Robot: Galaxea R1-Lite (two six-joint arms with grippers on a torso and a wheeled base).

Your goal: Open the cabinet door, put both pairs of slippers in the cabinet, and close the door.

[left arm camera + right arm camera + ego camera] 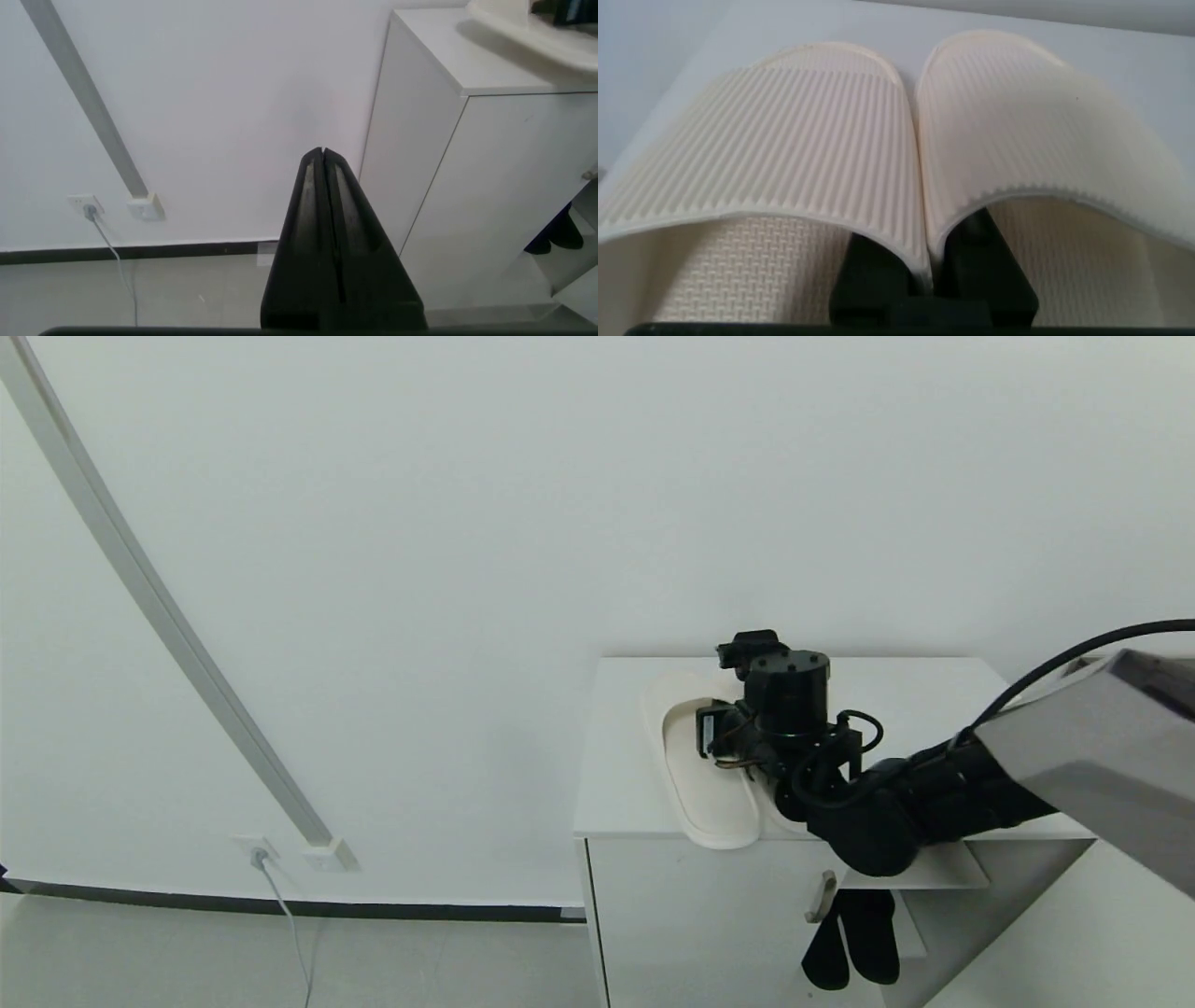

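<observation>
A pair of cream slippers [709,784] lies side by side on top of the white cabinet [625,775], toes toward the wall. My right gripper [738,742] is down on them. In the right wrist view its fingers [870,275] reach under both ribbed straps [785,131], one in each slipper, pinching the two touching inner edges between them. A pair of black slippers [851,943] stands inside the cabinet's open right side, also seen as black slippers [561,233] past the cabinet front [495,187]. My left gripper [322,163] is shut and empty, low and left of the cabinet.
A handle [822,896] sits on the cabinet's front panel beside the opening. A slanted grey conduit [159,607] runs down the wall to a socket [257,851] with a cable. Open floor lies left of the cabinet.
</observation>
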